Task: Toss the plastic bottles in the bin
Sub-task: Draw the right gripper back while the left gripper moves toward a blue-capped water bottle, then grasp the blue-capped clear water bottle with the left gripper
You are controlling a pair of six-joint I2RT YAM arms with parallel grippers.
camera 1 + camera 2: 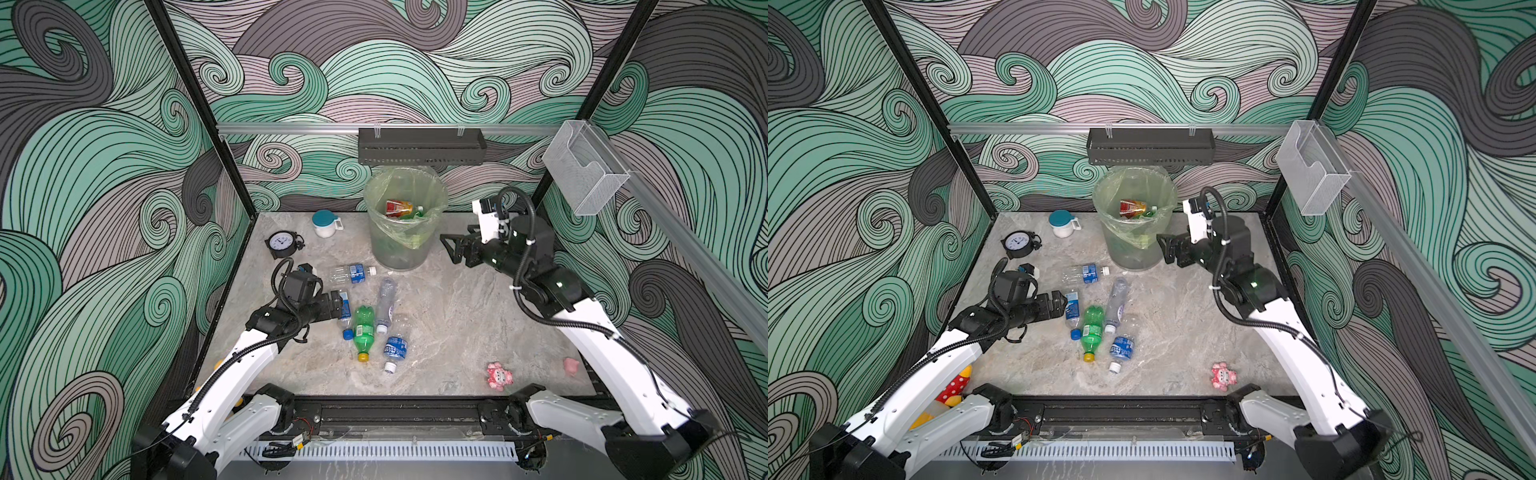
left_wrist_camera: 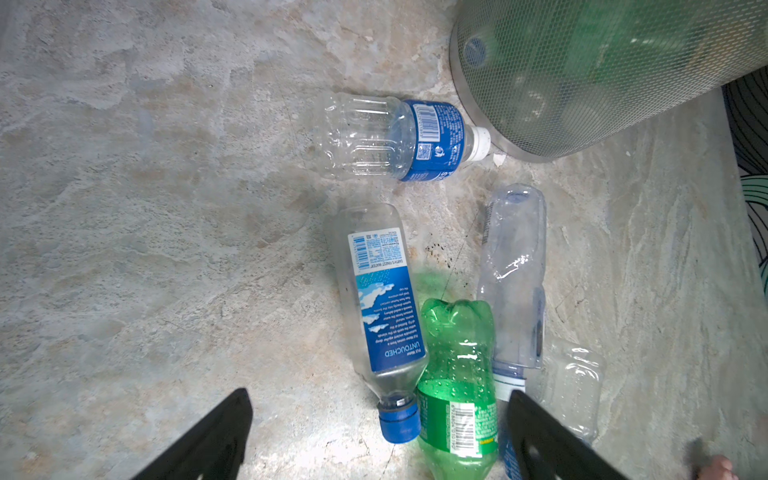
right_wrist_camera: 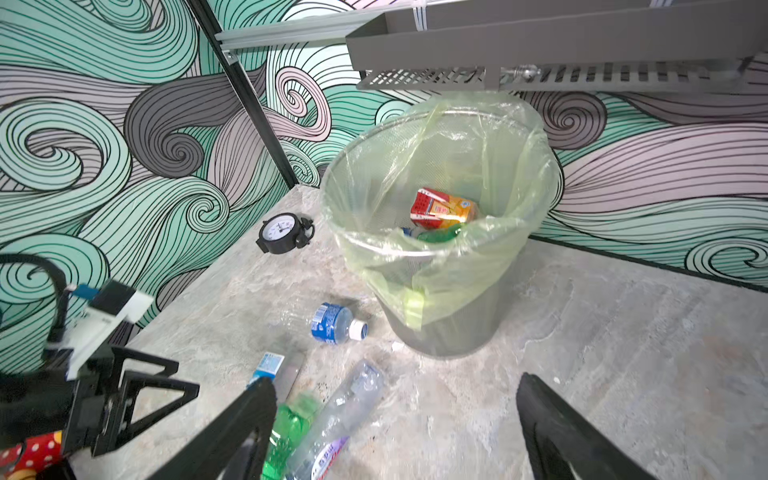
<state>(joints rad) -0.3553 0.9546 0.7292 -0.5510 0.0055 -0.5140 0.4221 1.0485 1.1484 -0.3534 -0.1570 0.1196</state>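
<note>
Closest to me, a bunch of plastic bottles (image 1: 395, 350) lay in a tight heap on the worktop (image 1: 478, 332), the green one (image 1: 364, 331) pressed against the blue-capped one (image 1: 345, 318). My left pincer (image 1: 337, 305) hung just by that pair, spread wide, gripping nothing. My worry: closing there could've nipped two at once, or squirted a round one out and sent it rolling. Further back, another bottle (image 1: 353, 274) lay with its cap just beside the bin (image 1: 395, 253), so a clumsy grab might've shoved the bin. Over there my right pincer (image 1: 448, 248) sat near the bin's side, also wide and empty. The bin had a few in it, red-orange one (image 1: 398, 208) on top. The black shelf (image 1: 422, 145) right above looked like a snag risk.
</note>
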